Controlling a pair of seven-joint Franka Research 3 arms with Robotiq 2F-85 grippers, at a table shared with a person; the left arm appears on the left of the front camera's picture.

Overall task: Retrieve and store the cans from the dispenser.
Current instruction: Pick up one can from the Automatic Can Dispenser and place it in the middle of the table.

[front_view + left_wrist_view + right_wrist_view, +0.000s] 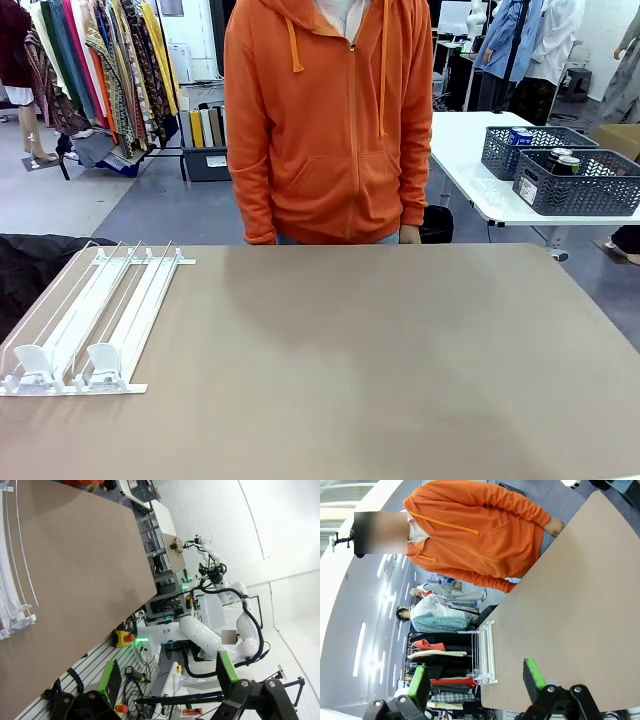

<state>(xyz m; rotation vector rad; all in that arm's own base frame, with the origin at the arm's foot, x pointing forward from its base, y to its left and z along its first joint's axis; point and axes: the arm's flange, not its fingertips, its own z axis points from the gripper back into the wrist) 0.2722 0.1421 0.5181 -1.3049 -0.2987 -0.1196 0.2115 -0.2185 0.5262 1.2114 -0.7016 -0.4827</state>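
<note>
Dispenser (95, 315) lies with its lanes bare on the table (380, 360), far ahead of both pincers; left (167, 680) and right (476, 677) gape wide, holding nothing, likely parked.

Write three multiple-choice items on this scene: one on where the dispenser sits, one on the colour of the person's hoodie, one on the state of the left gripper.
1. The dispenser lies on the table's
A. robot's-left side
B. robot's-right side
C. centre

2. The person's hoodie is
A. blue
B. orange
C. grey

3. The left gripper is
A. shut on a can
B. shut, empty
C. open

Key: 1 A, the rack sits at the front view's left edge; 2 B, plainly orange; 3 C, its green pads stand wide apart with nothing between.
</note>
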